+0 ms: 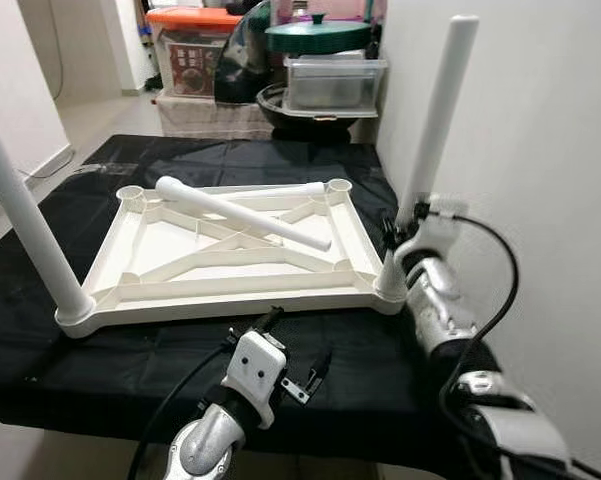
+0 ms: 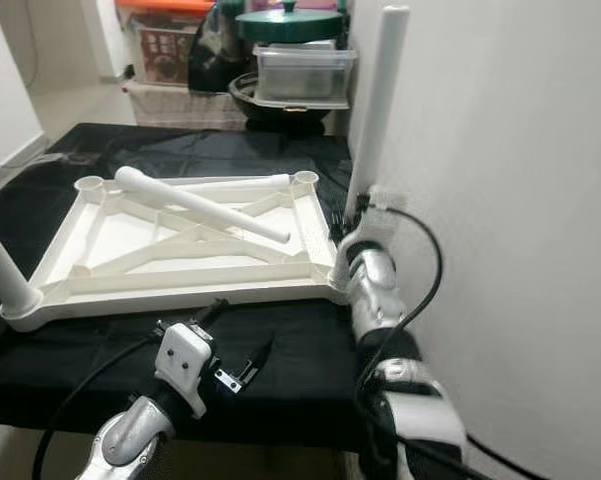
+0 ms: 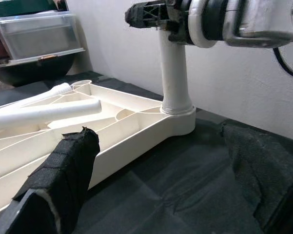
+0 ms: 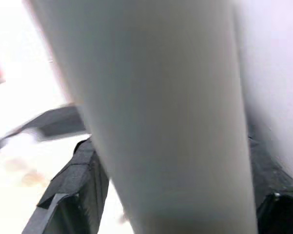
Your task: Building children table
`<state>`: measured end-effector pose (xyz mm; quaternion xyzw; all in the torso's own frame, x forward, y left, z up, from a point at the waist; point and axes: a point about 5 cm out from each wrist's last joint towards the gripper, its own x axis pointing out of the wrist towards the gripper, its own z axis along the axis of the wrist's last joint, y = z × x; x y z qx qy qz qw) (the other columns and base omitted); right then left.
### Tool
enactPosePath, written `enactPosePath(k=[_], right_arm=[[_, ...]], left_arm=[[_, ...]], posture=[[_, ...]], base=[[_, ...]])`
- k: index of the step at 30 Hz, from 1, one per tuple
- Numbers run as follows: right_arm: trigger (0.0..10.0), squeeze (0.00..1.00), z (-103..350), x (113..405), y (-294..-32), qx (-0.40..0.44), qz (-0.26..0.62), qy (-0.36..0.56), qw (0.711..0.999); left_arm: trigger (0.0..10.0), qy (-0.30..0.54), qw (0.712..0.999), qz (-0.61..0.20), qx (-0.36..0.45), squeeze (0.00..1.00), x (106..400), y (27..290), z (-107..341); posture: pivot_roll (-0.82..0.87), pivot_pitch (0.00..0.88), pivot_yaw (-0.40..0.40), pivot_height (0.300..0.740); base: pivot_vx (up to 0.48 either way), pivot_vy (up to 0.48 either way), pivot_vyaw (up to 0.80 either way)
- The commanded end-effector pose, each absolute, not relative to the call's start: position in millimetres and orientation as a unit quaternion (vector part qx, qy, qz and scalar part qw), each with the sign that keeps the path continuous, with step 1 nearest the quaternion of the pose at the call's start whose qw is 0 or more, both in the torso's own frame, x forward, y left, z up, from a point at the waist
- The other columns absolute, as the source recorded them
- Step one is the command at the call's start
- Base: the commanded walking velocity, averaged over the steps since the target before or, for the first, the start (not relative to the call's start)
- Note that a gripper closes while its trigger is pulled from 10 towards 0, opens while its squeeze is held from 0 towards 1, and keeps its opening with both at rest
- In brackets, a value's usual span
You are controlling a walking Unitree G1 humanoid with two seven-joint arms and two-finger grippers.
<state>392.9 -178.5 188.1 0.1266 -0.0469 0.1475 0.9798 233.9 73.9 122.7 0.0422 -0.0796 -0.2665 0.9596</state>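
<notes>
A white plastic table top (image 1: 170, 265) lies upside down on a black cloth (image 1: 100, 350). One white leg (image 1: 25, 220) stands in its near left corner socket. Another leg (image 1: 437, 120) stands in the near right corner socket, and my right gripper (image 1: 398, 232) is open around it low down; the leg (image 4: 161, 117) sits between the black fingers (image 4: 73, 180). A third leg (image 1: 245, 212) lies loose across the ribs. My left gripper (image 1: 295, 345) hovers open just before the near edge, with its padded fingers (image 3: 63, 180) apart and facing the near right corner (image 3: 178, 117).
A white wall (image 1: 540, 150) runs close along the right side. Both far corner sockets (image 1: 130, 192) hold nothing. Behind the cloth stand a clear lidded box (image 1: 335, 82), a green pot lid (image 1: 318, 35) and an orange-lidded bin (image 1: 192, 45). Tiled floor lies at far left.
</notes>
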Motion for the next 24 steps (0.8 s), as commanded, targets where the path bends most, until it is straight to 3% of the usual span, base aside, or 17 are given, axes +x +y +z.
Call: enactPosePath(k=[1, 5, 6, 7, 8, 11, 18, 19, 24], right_arm=[[10.0, 0.00, 184.6, 386.1, -157.8, 0.134, 0.303, -0.021, 0.943], [10.0, 0.00, 181.9, 374.0, -146.4, 0.106, 0.429, -0.001, 0.897], [10.0, 0.00, 181.9, 374.0, -146.4, 0.106, 0.429, -0.001, 0.897], [10.0, 0.00, 178.9, 367.4, -140.7, 0.088, 0.477, 0.008, 0.875], [10.0, 0.00, 178.9, 367.4, -140.7, 0.088, 0.477, 0.008, 0.875], [10.0, 0.00, 171.5, 358.2, -130.4, 0.069, 0.551, 0.030, 0.831], [10.0, 0.00, 173.8, 357.1, -119.0, 0.055, 0.585, 0.024, 0.809], [0.0, 0.00, 174.3, 362.4, -118.7, 0.041, 0.553, 0.020, 0.832], [0.0, 0.00, 173.4, 380.4, -133.0, 0.032, 0.412, 0.022, 0.910]], left_arm=[[10.0, -0.077, 0.959, -0.269, 0.045, 0.00, 233.4, 73.8, 119.8], [10.0, -0.076, 0.959, -0.269, 0.046, 0.00, 232.9, 74.1, 119.9], [10.0, -0.076, 0.959, -0.269, 0.046, 0.00, 232.9, 74.1, 119.9], [10.0, -0.076, 0.959, -0.269, 0.046, 0.00, 232.9, 74.3, 119.9], [10.0, -0.076, 0.959, -0.269, 0.046, 0.00, 232.9, 74.3, 119.9], [10.0, -0.076, 0.959, -0.268, 0.046, 0.00, 232.8, 74.4, 119.7], [10.0, -0.077, 0.959, -0.268, 0.046, 0.00, 233.2, 74.0, 120.4], [10.0, -0.078, 0.959, -0.267, 0.045, 0.00, 233.2, 73.9, 120.6], [10.0, -0.078, 0.960, -0.267, 0.045, 0.00, 233.5, 73.8, 120.9]], posture=[[0.09, 0.000, -0.045, 0.740], [0.09, 0.000, -0.046, 0.740], [0.09, 0.000, -0.046, 0.740], [0.09, 0.000, -0.045, 0.740], [0.09, 0.000, -0.045, 0.740], [0.10, 0.000, -0.044, 0.740], [0.10, 0.000, -0.048, 0.740], [0.10, 0.000, -0.050, 0.740], [0.10, 0.000, -0.048, 0.740]], base=[[0.000, 0.000, 0.00], [0.000, 0.000, 0.00], [0.000, 0.000, 0.00], [0.000, 0.000, 0.00], [0.000, 0.000, 0.00], [0.000, 0.000, 0.00], [0.000, 0.000, 0.00], [0.000, 0.000, 0.00], [0.000, 0.000, 0.00]])
